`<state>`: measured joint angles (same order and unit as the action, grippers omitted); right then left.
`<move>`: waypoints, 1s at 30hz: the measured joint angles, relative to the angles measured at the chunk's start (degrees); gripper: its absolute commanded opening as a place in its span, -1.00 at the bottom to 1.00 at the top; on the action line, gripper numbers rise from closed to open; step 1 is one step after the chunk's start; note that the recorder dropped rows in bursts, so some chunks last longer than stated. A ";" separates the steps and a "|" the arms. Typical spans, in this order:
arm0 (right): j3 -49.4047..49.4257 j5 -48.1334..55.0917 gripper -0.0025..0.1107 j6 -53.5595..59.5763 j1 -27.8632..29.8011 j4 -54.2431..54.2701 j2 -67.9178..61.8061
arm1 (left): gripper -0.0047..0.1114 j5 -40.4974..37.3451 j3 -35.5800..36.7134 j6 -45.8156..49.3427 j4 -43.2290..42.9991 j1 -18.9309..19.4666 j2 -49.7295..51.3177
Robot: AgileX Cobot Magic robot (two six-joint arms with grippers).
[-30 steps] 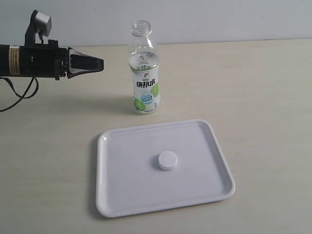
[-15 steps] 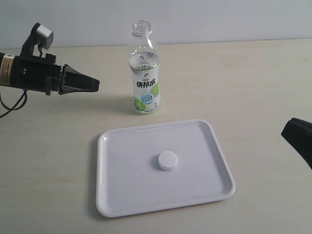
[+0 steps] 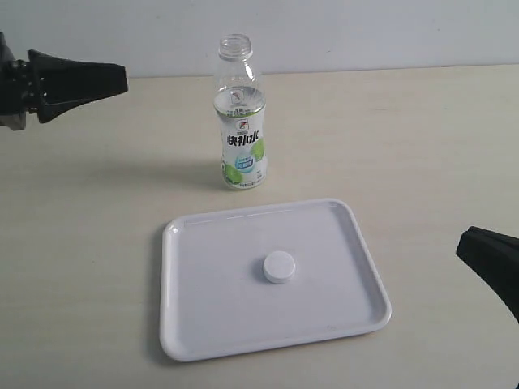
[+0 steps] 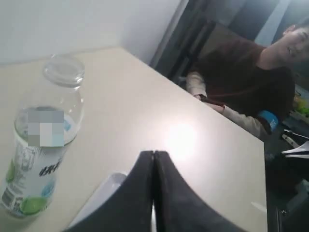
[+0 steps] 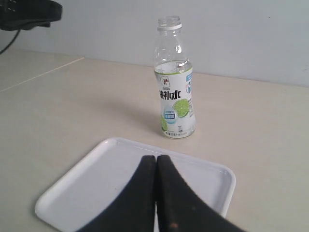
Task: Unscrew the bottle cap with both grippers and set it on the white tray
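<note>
On white tray (image 3: pixel 340 243), bottle cap (image 3: pixel 279 267) sits; bottle (image 3: pixel 241 121) uncapped on desk (image 3: pixel 422 130). Left claw (image 3: pixel 120 78), right claw (image 3: pixel 464 243): both pressed together, empty. Task looks finished; only parking remains.

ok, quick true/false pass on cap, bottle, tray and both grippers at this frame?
1. The bottle cap lies on the white tray. True.
2. The bottle stands upright on the table, outside the tray. True.
3. The left gripper and right gripper are both shut, holding nothing. True.
4. The bottle's neck is capped. False: it is open.
5. The left gripper touches the bottle. False: it is well clear of it.
6. The cap rests against the tray's rim. False: it sits near the tray's middle.
</note>
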<state>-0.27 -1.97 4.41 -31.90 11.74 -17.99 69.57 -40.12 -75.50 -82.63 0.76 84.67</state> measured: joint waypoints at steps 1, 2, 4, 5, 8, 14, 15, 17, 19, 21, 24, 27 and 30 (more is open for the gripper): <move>0.00 0.00 -0.96 0.11 0.00 0.00 0.00 | -0.92 0.00 2.78 2.28 1.88 0.00 -2.75; 0.00 0.00 -0.96 0.35 0.00 0.00 0.00 | -0.92 0.00 5.69 4.76 4.06 0.00 -5.40; 0.00 0.00 -0.96 0.44 0.00 0.00 0.00 | -0.92 -2.18 11.07 10.07 8.48 0.00 -10.38; 0.00 0.00 -0.96 0.48 0.00 0.00 0.00 | -0.92 -4.11 14.07 13.22 11.51 0.00 -12.60; 0.00 0.00 -0.96 0.57 0.00 0.00 0.00 | -0.92 -8.71 22.36 23.36 23.09 0.00 -17.38; 0.00 0.00 -0.96 0.57 0.00 0.00 0.00 | -0.92 -8.07 39.56 37.23 41.89 0.00 -29.29; 0.00 0.00 -0.96 0.57 0.00 0.00 0.00 | -0.92 -10.37 39.75 34.01 40.39 0.00 -32.42; 0.00 0.00 -0.96 0.57 0.00 0.00 0.00 | -0.92 -13.41 39.88 28.65 39.15 0.00 -37.83; 0.00 0.00 -0.96 0.57 0.00 0.00 0.00 | -0.92 -17.51 39.88 25.26 38.57 0.00 -44.38; 0.00 0.00 -0.96 0.42 0.00 0.00 0.00 | -0.92 -24.58 39.88 23.96 38.56 0.00 -50.84; 0.00 0.00 -0.96 -0.06 0.00 0.32 0.00 | -0.92 -39.83 39.97 23.48 38.78 0.00 -60.95; 0.00 0.00 -0.96 -0.18 0.00 0.42 0.00 | -0.92 -50.80 39.97 23.48 39.07 0.00 -66.83; 0.00 0.00 -0.96 -0.18 0.00 0.42 0.00 | -0.92 -60.88 39.97 23.39 39.30 0.00 -72.93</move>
<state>-0.27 -1.97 4.23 -31.90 12.16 -17.99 8.70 -0.15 -52.11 -43.33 0.76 11.74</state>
